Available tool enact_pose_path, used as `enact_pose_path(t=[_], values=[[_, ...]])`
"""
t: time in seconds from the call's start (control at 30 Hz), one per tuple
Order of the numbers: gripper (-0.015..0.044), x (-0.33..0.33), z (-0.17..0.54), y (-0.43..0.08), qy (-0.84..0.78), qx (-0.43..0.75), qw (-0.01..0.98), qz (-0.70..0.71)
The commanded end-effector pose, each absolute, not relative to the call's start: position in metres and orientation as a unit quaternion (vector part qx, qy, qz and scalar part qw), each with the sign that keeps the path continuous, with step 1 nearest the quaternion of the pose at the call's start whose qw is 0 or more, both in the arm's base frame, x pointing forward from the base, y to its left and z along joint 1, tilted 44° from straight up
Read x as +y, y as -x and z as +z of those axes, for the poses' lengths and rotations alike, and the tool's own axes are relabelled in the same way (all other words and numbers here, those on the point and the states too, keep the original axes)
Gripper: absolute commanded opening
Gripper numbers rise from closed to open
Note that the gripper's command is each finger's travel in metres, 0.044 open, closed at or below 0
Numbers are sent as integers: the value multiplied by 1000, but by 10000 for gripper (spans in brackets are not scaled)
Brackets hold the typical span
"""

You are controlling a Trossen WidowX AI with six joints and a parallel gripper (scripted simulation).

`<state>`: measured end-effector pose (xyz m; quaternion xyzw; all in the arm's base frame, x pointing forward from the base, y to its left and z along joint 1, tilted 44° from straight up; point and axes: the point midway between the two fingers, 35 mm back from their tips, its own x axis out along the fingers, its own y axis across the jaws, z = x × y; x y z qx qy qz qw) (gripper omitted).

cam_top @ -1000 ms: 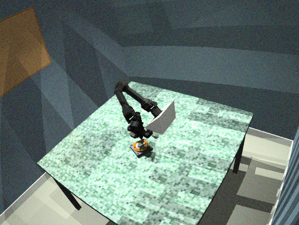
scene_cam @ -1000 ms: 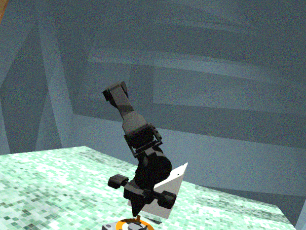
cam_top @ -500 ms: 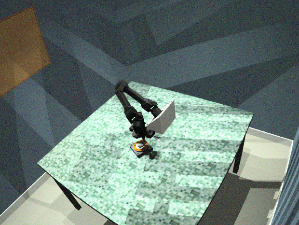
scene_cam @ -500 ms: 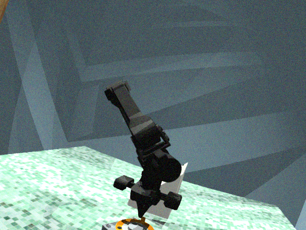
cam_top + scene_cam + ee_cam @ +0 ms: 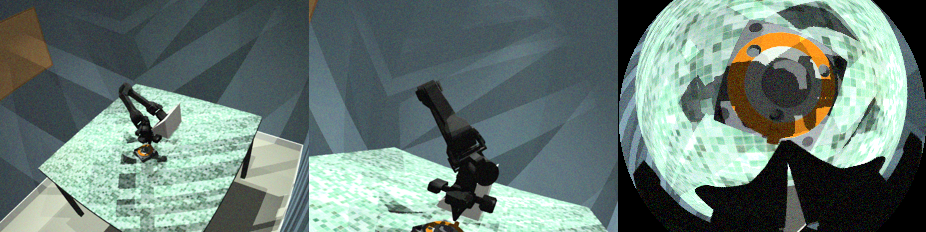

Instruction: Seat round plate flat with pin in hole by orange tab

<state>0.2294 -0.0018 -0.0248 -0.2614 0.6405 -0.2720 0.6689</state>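
Observation:
The round plate, an orange ring with a grey middle, sits around the dark central post on the square grey base. Its orange tab is in shadow and points toward the gripper. The hole next to the tab looks dark. I cannot make out the pin or tell whether the plate lies flat. My gripper is shut and empty, its tips just beside the tab; whether they touch it I cannot tell.
A pale grey slanted panel stands beside the arm's mounting, behind the base. The arm reaches over the green mosaic table from the back. Dark shadows fall across the base and table.

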Motion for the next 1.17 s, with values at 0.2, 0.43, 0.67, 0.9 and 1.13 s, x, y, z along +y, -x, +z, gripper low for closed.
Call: enact_pose_path(t=[0.2, 0.43, 0.67, 0.9, 1.13], values=[[0, 9, -20, -231, 258, 641, 670, -271], [0, 29, 3, -227, 258, 642, 670, -271], [0, 24, -3, -228, 262, 641, 669, -270], [0, 24, -3, -228, 262, 641, 669, -270], [0, 24, -3, -228, 262, 641, 669, -270]])
